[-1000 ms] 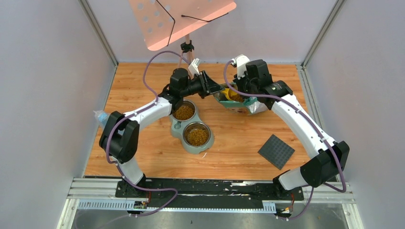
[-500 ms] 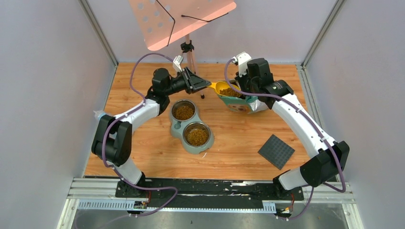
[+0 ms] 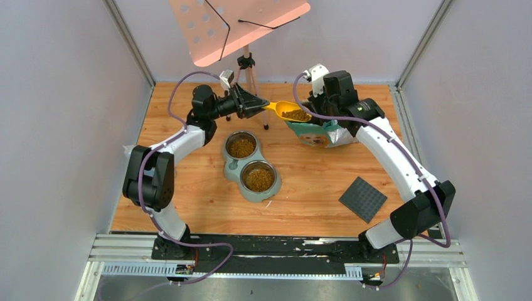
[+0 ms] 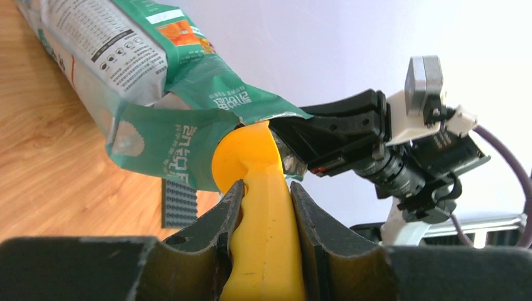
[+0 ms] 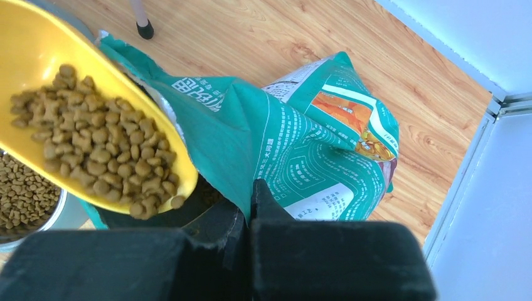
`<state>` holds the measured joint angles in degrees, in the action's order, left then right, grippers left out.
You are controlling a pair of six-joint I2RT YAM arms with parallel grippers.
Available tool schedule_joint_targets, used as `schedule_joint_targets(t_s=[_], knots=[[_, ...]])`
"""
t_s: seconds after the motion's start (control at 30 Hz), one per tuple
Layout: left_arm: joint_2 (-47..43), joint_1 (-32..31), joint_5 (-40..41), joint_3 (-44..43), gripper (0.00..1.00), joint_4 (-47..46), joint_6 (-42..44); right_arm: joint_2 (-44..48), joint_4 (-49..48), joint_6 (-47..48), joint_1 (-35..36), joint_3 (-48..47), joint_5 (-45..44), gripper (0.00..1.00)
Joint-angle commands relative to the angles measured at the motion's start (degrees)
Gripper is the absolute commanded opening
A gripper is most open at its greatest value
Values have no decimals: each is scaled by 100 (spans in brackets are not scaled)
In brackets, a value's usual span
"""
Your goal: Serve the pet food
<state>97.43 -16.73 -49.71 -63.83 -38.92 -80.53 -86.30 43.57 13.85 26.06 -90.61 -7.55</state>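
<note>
My left gripper point(image 3: 256, 104) point(image 4: 266, 191) is shut on the handle of a yellow scoop point(image 3: 285, 111) point(image 4: 263, 207). The scoop holds a heap of brown pet food point(image 3: 297, 116) point(image 5: 100, 147) and hangs just outside the mouth of the teal-green bag point(image 3: 315, 133) point(image 5: 295, 144). My right gripper point(image 3: 326, 110) point(image 5: 251, 194) is shut on the rim of the bag's open mouth and holds it up. A grey double bowl point(image 3: 233, 170) lies below, both cups filled with kibble point(image 3: 241, 147) point(image 3: 258, 179).
A tripod point(image 3: 248, 72) with a pink perforated board point(image 3: 238, 25) stands at the back, just behind the scoop. A dark studded square plate point(image 3: 362, 199) lies at the front right. Grey walls close in the wooden table point(image 3: 313, 200) on three sides.
My left gripper has drawn back to the left and lifted the filled scoop out of the bag. The right gripper has kept its hold on the bag's rim.
</note>
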Motion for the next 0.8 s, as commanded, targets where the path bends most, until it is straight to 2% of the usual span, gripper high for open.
schedule_joint_targets(t_s=[0.0, 0.13, 0.2, 0.4, 0.53, 0.77], knots=[[252, -213, 38, -521, 0, 867, -402, 176, -110, 177, -83, -199, -322, 0], [230, -326, 70, -759, 0, 1697, -529, 181, -55, 189, -84, -275, -334, 0], [180, -263, 77, -728, 0, 1829, -618, 201, -59, 221, -84, -272, -327, 0], [344, -209, -104, -579, 0, 1343, -854, 167, -63, 223, -83, -319, -300, 0], [190, 107, -206, -373, 0, 1296, -867, 158, -66, 310, -84, -351, -308, 0], [-140, 305, -334, -171, 0, 1090, -879, 161, -118, 376, -81, -311, -260, 0]])
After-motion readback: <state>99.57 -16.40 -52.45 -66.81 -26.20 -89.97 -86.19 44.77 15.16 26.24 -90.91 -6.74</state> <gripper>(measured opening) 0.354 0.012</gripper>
